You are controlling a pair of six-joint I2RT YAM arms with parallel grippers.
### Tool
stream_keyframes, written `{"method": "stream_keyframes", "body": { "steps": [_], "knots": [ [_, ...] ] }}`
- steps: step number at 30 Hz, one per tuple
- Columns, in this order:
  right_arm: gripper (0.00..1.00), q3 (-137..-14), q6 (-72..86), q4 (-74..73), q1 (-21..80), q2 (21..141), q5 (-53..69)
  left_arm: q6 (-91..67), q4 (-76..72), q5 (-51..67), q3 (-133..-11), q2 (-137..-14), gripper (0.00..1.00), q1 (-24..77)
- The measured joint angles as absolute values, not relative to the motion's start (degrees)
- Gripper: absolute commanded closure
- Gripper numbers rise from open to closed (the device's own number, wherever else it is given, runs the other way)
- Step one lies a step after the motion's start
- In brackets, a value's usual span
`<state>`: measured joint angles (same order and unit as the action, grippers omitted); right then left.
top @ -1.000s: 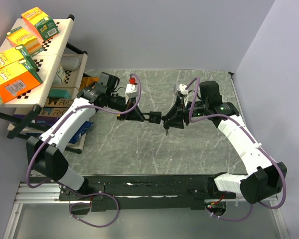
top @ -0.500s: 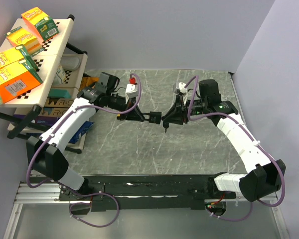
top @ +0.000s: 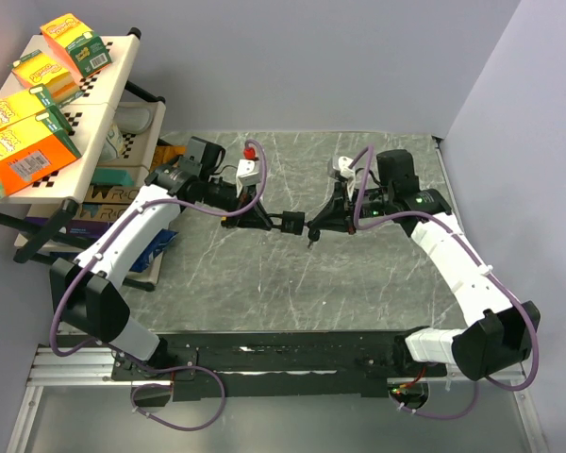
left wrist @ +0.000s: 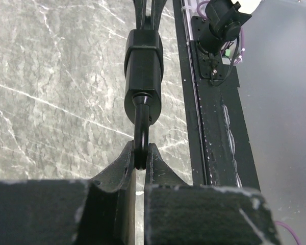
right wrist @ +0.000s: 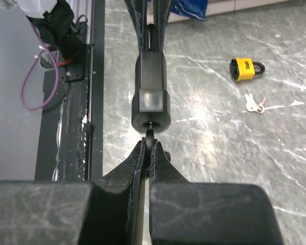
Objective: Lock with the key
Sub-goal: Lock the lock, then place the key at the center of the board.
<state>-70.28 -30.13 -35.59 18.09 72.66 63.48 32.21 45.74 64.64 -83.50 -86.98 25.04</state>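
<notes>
My left end effector [left wrist: 139, 153] is clamped on one black padlock [left wrist: 143, 76] by its shackle. My right end effector [right wrist: 149, 148] pinches one key [right wrist: 149, 137] at the keyhole. One yellow padlock [right wrist: 246, 69] and two loose keys [right wrist: 255, 104] lie on the worktop [right wrist: 219, 153].

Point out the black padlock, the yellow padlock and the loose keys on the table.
black padlock [right wrist: 150, 76]: right wrist view, on the middle of its body.
yellow padlock [right wrist: 243, 70]: right wrist view, on its yellow body.
loose keys [right wrist: 251, 104]: right wrist view, on the silver key's head.

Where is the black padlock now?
In the top view, the black padlock is above the table's middle, between the grippers: the left gripper clamps its shackle and the right gripper holds a key at its keyhole.
</notes>
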Motion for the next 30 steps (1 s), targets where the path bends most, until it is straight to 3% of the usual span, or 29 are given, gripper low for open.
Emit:
{"method": "stream_keyframes", "body": {
  "steps": [12,30],
  "knots": [
    [1.0,-71.31,-35.22,-44.14,9.28,74.17,63.16,37.15,51.57,64.58,-84.25,-89.47,0.99,20.53],
    [1.0,-64.16,-1.17,-16.86,14.0,93.21,48.36,30.09,44.1,56.93,-79.96,-89.3,0.99,20.53]
  ]
}}
